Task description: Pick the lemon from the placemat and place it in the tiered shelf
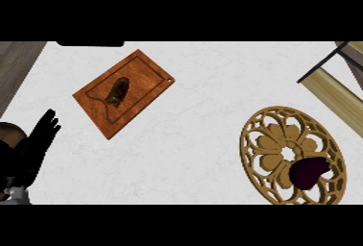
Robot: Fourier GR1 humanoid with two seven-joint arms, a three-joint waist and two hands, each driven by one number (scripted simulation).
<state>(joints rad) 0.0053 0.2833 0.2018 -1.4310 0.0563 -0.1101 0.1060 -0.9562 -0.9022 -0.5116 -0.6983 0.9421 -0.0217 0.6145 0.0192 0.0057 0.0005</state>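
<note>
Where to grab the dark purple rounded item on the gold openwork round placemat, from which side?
Probably across the wide lower body of the dark purple item, from above: it lies flat on the gold placemat, tapering toward its upper-right end. It sits far right, away from the left hand.

Probably a kitchen: pale counter point(205, 96), wooden board point(144, 72), ornate placemat point(264, 144).
</note>
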